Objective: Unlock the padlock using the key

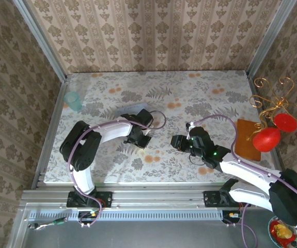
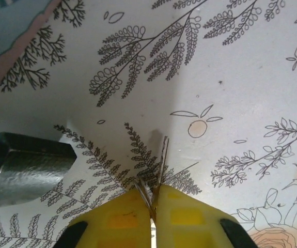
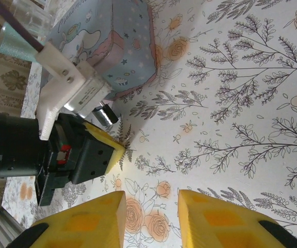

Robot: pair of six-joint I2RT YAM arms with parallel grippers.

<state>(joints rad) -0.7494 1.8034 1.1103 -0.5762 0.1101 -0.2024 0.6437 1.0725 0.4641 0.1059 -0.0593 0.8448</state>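
The padlock [image 2: 27, 165] is laid on the surface [image 2: 231, 77] beside the left hand [image 2: 152, 200], closing on the thin key [image 2: 162, 157]; the right hand [image 3: 151, 206] is released.

pastel box [image 1: 133, 109]: 1 | padlock [image 3: 106, 114]: 1, just beside box | key [image 2: 162, 160]: 1, thin metal sliver seen edge-on, near box | grippers: 2, left gripper [image 2: 151, 195] beside box, right gripper [image 3: 151, 201] right of box | teal cup [image 1: 74, 101]: 1, left of box | orange mat [image 1: 246, 140]: 1, well right of box | red ornaments [image 1: 266, 138]: 2, far right of box
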